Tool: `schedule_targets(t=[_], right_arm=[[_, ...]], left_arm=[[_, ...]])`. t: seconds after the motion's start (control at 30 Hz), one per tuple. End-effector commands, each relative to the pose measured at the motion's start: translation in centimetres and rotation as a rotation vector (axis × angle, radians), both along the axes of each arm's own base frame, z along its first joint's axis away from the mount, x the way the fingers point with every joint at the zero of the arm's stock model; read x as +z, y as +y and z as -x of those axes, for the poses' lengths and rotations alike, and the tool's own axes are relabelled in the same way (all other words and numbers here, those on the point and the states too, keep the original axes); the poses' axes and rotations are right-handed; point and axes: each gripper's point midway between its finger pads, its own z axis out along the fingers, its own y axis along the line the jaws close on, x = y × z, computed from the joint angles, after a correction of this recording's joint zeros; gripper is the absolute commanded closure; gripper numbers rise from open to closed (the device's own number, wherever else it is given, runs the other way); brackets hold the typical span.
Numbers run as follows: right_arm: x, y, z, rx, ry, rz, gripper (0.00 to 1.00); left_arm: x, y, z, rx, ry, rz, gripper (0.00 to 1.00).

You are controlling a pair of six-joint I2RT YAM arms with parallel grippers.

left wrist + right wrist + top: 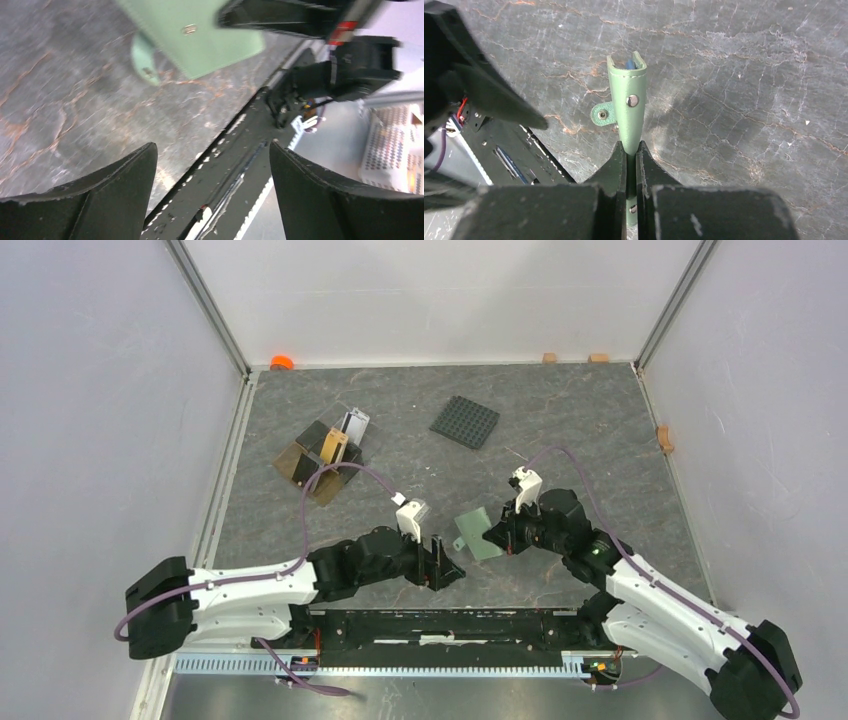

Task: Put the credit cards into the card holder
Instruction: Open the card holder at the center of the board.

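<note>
The sage-green card holder (476, 531) is held edge-on, above the table, by my right gripper (499, 532), which is shut on its near edge. In the right wrist view the holder (629, 107) sticks out from the closed gripper (628, 146), with a snap tab at its left and a bit of blue inside at the top. My left gripper (450, 567) is open and empty just left of the holder. In the left wrist view the left gripper (212, 147) faces the table's near edge, with the holder (200, 35) above. The credit cards (335, 445) stand in a brown tray at far left.
The brown open tray (297, 462) sits at the far left of the table. A black studded square plate (465, 421) lies at the far middle. The black base rail (450, 625) runs along the near edge. An orange object (281, 362) sits at the back left corner.
</note>
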Motion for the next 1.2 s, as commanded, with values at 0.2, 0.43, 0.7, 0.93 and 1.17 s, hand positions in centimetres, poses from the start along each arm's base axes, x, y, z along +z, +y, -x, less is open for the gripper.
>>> schedule_targets(t=[0.2,0.43,0.7,0.93,1.17], right_arm=[[7.2,2.7,0.6,0.125,-0.112,-0.194,1.00],[7.6,3.6,1.8,0.199,-0.083,-0.245,1.00],[7.4,4.0,2.6,0.244,-0.064,-0.262,1.00],[3.5,2.2,1.0,0.123,-0.022,-0.114,0.72],[-0.9,0.9,0.2,0.065,0.024,0.010,0.24]], left_arm=[[-0.3,0.1,-2.7,0.130,0.124,0.118,0.13],[0.1,0.7,-3.3,0.146,0.111,0.153,0.39],[-0.2,1.0,-3.8,0.162,0.114,0.169,0.57],[-0.6,2.2,-4.2,0.133,0.039,0.060,0.98],[0.8,1.5,-1.0,-0.141,0.012,0.011,0.98]])
